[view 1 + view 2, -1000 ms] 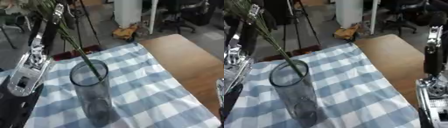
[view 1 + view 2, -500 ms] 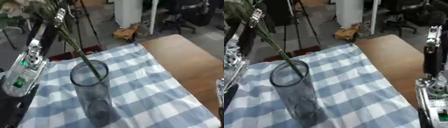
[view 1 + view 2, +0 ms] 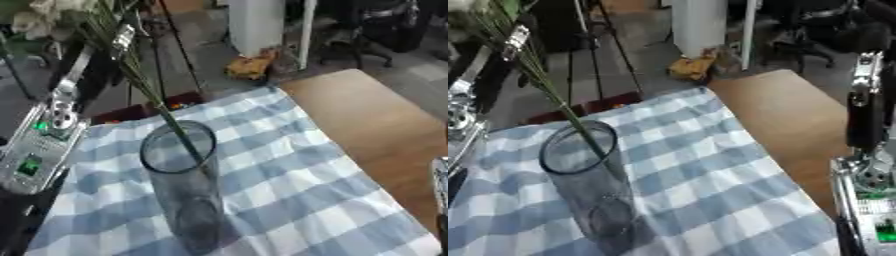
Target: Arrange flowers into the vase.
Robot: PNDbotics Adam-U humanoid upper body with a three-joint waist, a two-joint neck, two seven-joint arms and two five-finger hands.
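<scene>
a bunch of flower stems [image 3: 175, 131] slants down into the mouth of the glass vase [image 3: 185, 190], which stands upright on the checked cloth [image 3: 289, 185] over the bench [image 3: 376, 125]. their pale blooms [image 3: 52, 12] sit high, up and to the left of the vase. the left hand [image 3: 114, 42] is up along the stems above the vase; whether its fingers are clamped on the stems cannot be told. the right hand is in view, right of the vase. to finish well, i'd lower the stems along their own line until their ends reach the vase bottom, then release without nudging the rim.
</scene>
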